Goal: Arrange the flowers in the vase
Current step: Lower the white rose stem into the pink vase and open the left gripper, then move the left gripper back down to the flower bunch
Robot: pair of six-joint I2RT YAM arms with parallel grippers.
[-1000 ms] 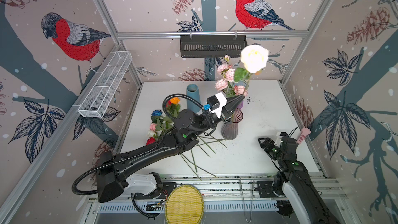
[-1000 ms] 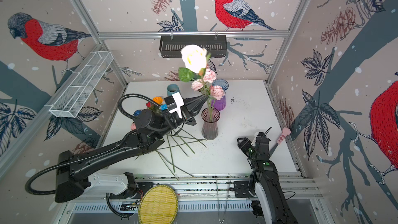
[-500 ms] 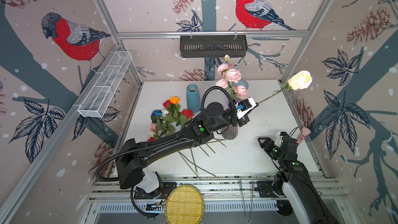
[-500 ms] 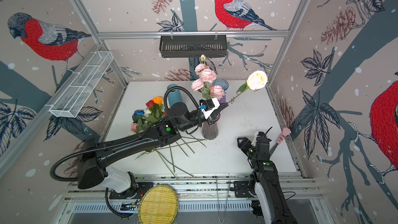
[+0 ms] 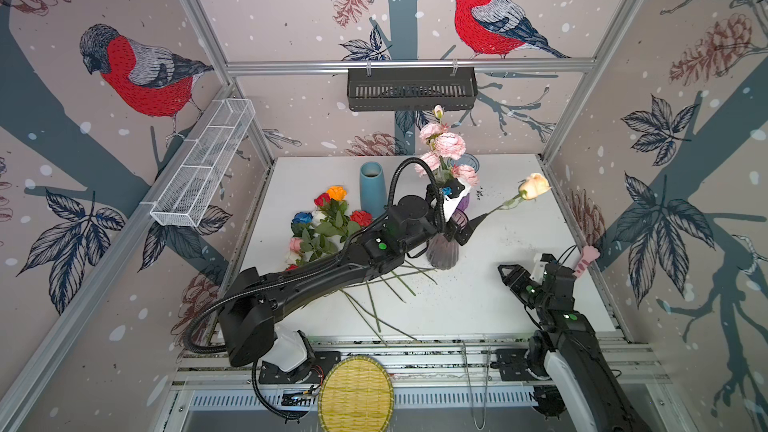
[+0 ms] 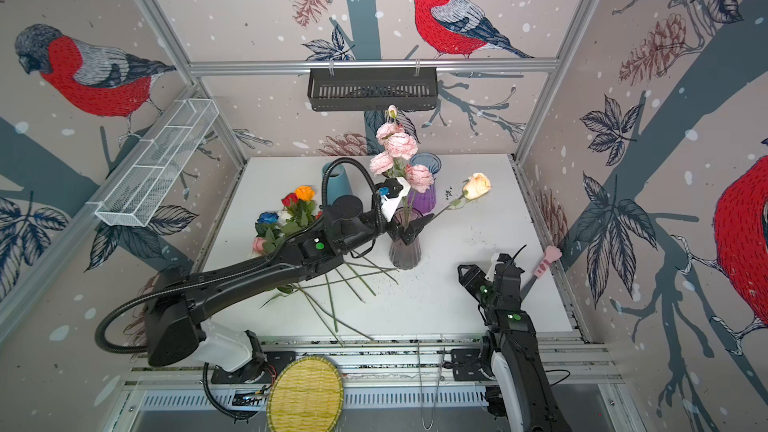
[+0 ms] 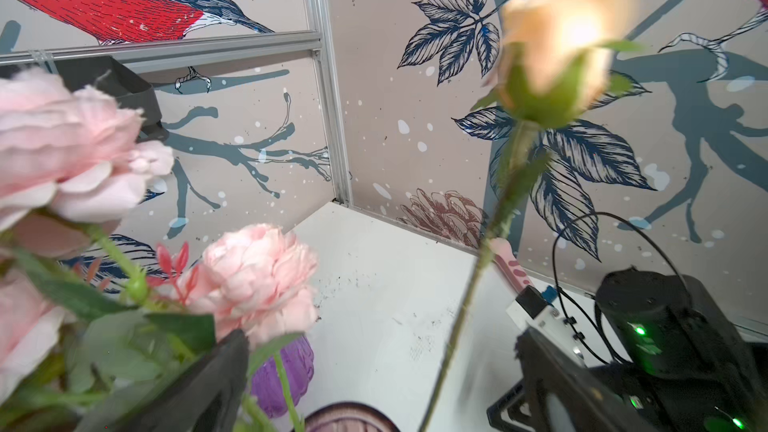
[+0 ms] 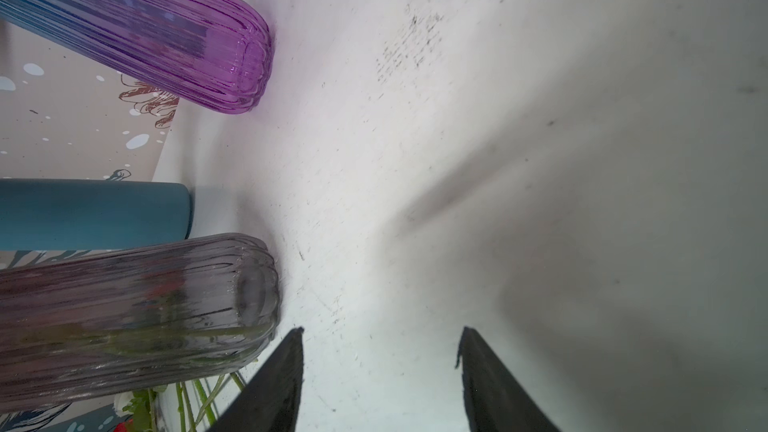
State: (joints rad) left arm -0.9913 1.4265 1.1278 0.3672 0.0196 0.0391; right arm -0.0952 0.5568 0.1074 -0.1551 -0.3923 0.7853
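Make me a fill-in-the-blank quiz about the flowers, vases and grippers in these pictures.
1. The peach rose leans out of the smoky glass vase, beside the ___ carnation spray.
2. The purple vase holds ___ flowers.
3. The right gripper is open and holds ___.
4. The left gripper, at the mouth of that smoky vase, has its jaws ___.
Missing words: pink; no; nothing; open.

You have a peach rose (image 5: pixel 535 186) on a green stem, a pale pink carnation spray (image 5: pixel 449 145), and a bunch of roses (image 5: pixel 328 218) in red, orange, blue, white and pink with green leaves. The smoky vase (image 5: pixel 443 252) is ribbed grey-mauve glass. The purple vase (image 8: pixel 199 47) is ribbed too, shading to blue. The teal vase (image 5: pixel 372 189) is plain. The table (image 5: pixel 498 297) is white with dark scuffs, and the walls (image 5: pixel 291 2) are beige with red-breasted birds.
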